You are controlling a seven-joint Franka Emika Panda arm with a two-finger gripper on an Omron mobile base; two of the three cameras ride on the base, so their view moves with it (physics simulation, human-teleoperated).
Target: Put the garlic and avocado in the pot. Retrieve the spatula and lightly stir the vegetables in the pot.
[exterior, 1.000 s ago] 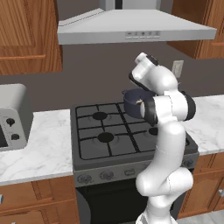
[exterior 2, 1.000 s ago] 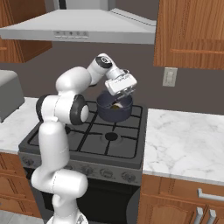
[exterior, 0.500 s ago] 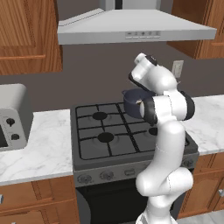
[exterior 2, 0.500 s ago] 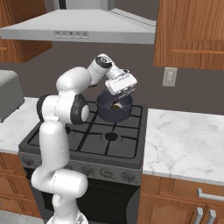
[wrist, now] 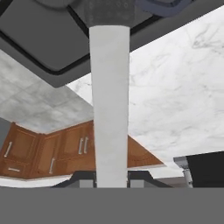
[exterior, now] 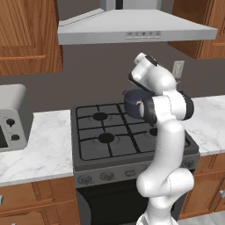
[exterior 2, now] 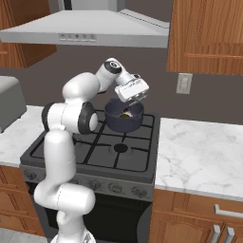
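Stovetop, back-right burner: pot (exterior 2: 124, 116) sits there, olive-brown avocado (exterior 2: 125, 116) inside. Gripper (exterior 2: 134, 100) over the pot's right rim, clamped on spatula (wrist: 109, 100), handle running down into the pot. Stir in small slow circles; keep blade off the wall, avoid nudging the pot.

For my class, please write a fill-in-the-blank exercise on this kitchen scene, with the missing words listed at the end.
1. The pot stands on the ____.
2. The tool hangs just above the pot's ____.
3. The tool is shut on a slim ____ utensil handle.
4. The counter right of the stove has a ____ pattern.

Missing words: stove; rim; grey; marble
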